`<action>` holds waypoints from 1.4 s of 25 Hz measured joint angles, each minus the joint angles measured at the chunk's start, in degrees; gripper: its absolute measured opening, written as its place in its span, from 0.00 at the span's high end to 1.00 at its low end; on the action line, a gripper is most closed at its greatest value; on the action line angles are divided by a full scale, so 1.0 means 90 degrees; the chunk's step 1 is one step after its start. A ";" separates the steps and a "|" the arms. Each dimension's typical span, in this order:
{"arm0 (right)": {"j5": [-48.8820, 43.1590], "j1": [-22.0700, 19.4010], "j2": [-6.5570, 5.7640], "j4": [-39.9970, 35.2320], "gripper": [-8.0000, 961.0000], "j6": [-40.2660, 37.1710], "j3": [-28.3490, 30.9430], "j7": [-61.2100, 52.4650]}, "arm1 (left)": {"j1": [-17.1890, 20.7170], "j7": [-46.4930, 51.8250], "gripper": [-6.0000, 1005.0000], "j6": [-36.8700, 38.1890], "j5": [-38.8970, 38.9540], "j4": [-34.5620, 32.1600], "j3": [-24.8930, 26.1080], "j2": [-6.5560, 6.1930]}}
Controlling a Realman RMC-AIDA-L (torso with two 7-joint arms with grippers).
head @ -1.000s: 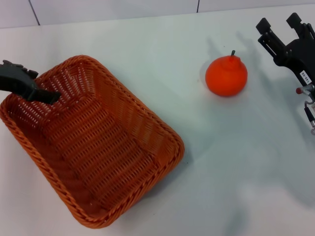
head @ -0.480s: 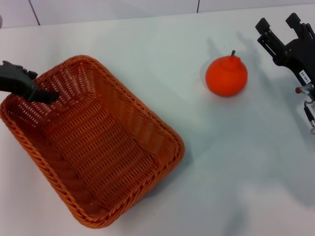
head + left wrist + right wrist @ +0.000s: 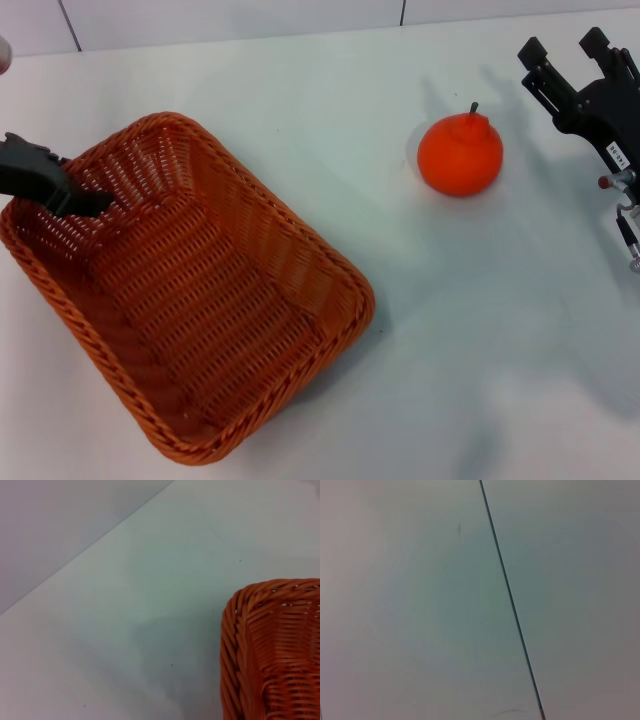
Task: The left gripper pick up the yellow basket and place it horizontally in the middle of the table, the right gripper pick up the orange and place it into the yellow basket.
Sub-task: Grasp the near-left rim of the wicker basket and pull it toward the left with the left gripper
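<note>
Orange-brown basket [image 3: 200, 310]: woven wicker, rough. Table [image 3: 330, 110]: smooth white. Orange [image 3: 459, 153]: matt skin.

Far back, behind the table [image 3: 300, 80], there is a pale wall [image 3: 230, 20]. Two thin dark lines run up it, a left line [image 3: 68, 25] and a right line [image 3: 402, 12]. They cut the wall into flat pieces.

At the far left edge sits a small pale blob [image 3: 3, 52]. Only a bit of it shows, so I cannot tell what it is.

The left wrist view shows a plain grey area [image 3: 60, 520] past the edge of the table.

The right wrist view shows a pale flat surface [image 3: 410, 605]. One thin dark stripe [image 3: 510, 600] runs slanted across it.
</note>
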State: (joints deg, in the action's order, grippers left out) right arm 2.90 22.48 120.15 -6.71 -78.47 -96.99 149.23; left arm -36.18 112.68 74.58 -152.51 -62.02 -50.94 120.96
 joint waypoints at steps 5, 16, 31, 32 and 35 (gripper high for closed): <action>0.0008 -0.0007 0.0000 0.0008 0.03 0.0002 0.0013 -0.0051 | 0.0009 -0.0035 0.44 0.0049 0.0000 -0.0079 -0.0005 -0.0005; 0.0050 -0.0019 0.0000 0.0014 0.03 0.0008 0.0016 -0.0121 | -0.0027 0.0026 0.68 0.0237 -0.0049 -0.0130 0.0051 -0.0051; 0.0013 -0.0022 0.0000 0.0014 0.03 0.0008 0.0015 -0.0146 | -0.0675 0.1984 0.75 0.1301 -0.0051 0.0120 0.0450 -0.0452; 0.0012 -0.0019 0.0000 0.0014 0.03 0.0008 0.0016 -0.0147 | -0.0714 0.2155 0.75 0.1355 -0.0054 0.0164 0.0460 -0.0488; 0.0010 -0.0013 0.0000 0.0014 0.03 0.0008 0.0016 -0.0154 | -0.0835 0.2534 0.80 0.1454 -0.0051 0.0393 0.0494 -0.0626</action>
State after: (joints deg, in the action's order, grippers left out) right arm 2.99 22.37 120.15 -6.59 -78.39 -96.85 147.85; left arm -43.69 135.48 87.66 -152.96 -58.48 -46.49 115.33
